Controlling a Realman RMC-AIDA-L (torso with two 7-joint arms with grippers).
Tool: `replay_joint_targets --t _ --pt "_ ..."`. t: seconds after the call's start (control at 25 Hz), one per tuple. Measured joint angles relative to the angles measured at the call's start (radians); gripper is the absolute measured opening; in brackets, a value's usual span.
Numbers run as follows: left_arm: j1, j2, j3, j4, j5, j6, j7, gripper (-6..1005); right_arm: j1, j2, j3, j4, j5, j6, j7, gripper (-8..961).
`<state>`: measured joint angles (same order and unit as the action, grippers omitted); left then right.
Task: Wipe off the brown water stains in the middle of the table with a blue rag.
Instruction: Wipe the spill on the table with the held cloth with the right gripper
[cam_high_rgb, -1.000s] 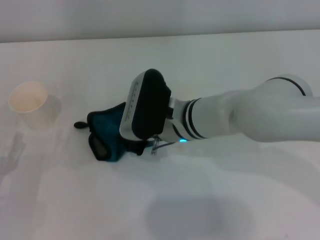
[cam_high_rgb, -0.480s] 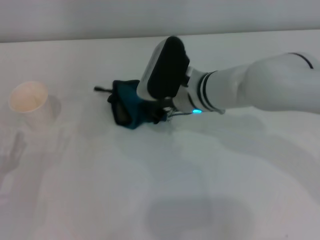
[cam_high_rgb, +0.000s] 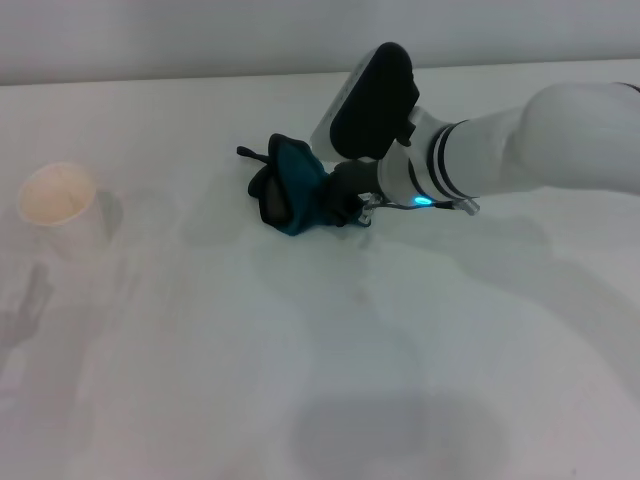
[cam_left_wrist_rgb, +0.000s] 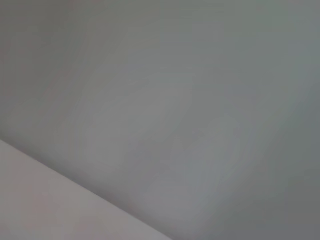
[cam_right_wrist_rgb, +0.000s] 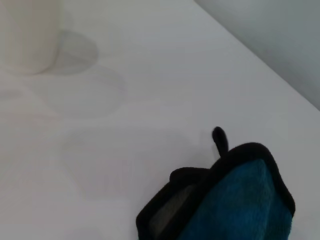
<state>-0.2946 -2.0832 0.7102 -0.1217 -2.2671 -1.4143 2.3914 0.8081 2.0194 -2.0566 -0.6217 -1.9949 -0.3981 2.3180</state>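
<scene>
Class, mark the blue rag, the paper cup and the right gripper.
blue rag (cam_high_rgb: 295, 195), head view, its teal middle.
paper cup (cam_high_rgb: 55, 195), head view, its beige inside.
right gripper (cam_high_rgb: 340, 205), head view, where it clamps the rag.

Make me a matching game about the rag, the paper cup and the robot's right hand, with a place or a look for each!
Things:
1. blue rag
2. paper cup
3. right end effector
4. table

Descriptions:
A. plain white, under everything
B. stands alone at the robot's far left
C. teal with black edging
D. at the rag, on a white arm

Pairs: 1-C, 2-B, 3-D, 4-A
</scene>
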Motion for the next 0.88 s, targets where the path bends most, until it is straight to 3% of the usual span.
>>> replay_joint_targets --t 0.28,0.88 --pt "-0.002 0.001 0.0 0.001 0.0 0.0 0.0 881 0.001 -0.001 0.028 -0.026 -0.005 -0.098 -0.002 52" --pt "-0.014 0.002 0.0 0.002 -0.002 0.019 0.002 882 -0.011 0.005 -0.015 -0.269 -0.054 -0.557 -0.042 53"
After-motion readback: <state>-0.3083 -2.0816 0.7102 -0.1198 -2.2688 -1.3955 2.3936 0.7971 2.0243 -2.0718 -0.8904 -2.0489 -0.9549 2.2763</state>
